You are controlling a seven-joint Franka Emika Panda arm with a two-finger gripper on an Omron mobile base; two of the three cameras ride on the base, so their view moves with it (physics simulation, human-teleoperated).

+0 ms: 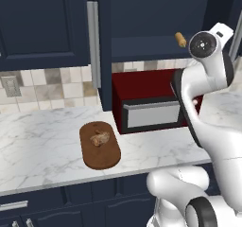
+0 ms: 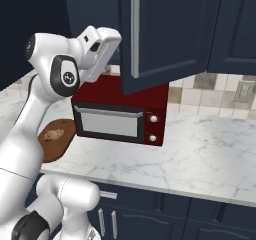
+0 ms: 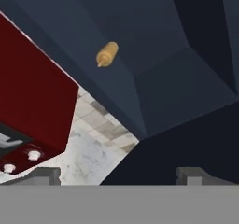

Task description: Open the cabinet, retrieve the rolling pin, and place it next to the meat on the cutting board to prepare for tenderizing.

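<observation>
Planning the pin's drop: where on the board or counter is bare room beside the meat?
The meat sits on the far half of the cutting board; its near half is bare. Open marble lies left of the board. Tighter on the right, toward the microwave.

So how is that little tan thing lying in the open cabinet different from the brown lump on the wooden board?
The rolling pin is a smooth, light tan cylinder; the meat is a lumpy tan-brown chunk. The rolling pin sits high inside the open cabinet, short of the shelf edge; the meat lies low on the oval cutting board on the counter. Both are tan-toned, and neither is touched by the robot.
</observation>
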